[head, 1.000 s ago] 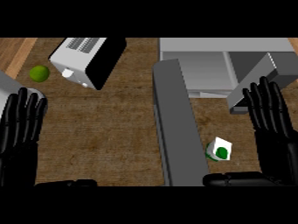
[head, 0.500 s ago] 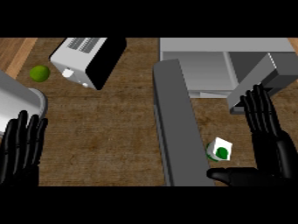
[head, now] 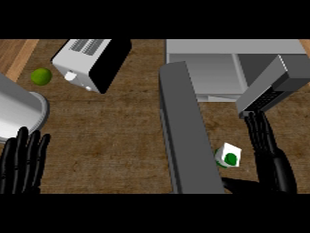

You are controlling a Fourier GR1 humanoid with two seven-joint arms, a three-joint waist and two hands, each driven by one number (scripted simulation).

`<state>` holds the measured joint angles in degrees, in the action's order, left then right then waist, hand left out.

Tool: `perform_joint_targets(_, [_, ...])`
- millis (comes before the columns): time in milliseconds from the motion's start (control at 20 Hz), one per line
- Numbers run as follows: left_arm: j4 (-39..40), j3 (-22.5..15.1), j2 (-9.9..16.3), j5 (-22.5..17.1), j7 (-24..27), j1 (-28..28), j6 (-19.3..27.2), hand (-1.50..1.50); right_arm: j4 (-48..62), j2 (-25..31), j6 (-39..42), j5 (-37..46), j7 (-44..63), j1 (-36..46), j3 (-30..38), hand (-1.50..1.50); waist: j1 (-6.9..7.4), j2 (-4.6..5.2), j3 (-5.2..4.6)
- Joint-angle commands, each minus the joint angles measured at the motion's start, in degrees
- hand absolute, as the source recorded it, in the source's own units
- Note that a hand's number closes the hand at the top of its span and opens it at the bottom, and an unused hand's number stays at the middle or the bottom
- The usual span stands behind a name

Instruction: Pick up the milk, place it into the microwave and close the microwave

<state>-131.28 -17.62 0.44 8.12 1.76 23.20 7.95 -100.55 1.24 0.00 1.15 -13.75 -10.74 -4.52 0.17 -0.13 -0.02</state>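
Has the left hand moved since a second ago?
Yes. The left hand has pulled back toward the view's lower edge, away from the toaster.

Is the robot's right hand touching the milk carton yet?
Apart. The head view shows a strip of counter between the milk and the right hand's straight fingers.

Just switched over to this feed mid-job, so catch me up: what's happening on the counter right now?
The robot's right hand is open beside the milk carton, fingers straight, thumb low near it; the carton is not yet grasped. It stands on the counter between the hand and the microwave's open door. The microwave sits behind. The left hand rests open at the lower left. A toaster and a lime sit at the far left.
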Motion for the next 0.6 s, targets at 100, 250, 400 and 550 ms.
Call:
perform_joint_targets(100, [-1.53, 2.42, 2.38, -3.21, -0.02, 1.04, -0.97, -1.50, 8.88, 3.14, 2.94, -0.71, -7.17, -1.32, 3.90, -1.50, -0.02, 0.11, 0.02])
perform_joint_targets(250, [-2.61, -0.68, 0.75, -0.44, -3.44, -1.42, 0.84, -1.50, 17.01, 2.05, 2.35, -1.17, -13.36, 0.48, 6.01, -1.50, -0.05, 0.14, 0.05])
perform_joint_targets(400, [-2.24, -4.09, 0.84, 1.84, 0.05, 3.37, 1.82, -1.50, 20.61, 1.19, 1.85, -0.24, -17.15, 0.19, 5.90, -1.50, 0.02, 0.08, 0.04])
perform_joint_targets(550, [-5.38, -3.66, 1.33, 1.58, -4.86, 0.74, 1.70, -1.50, 31.81, 1.24, 1.46, 0.04, -20.62, 7.38, 8.13, -1.50, 0.17, 0.16, 0.06])
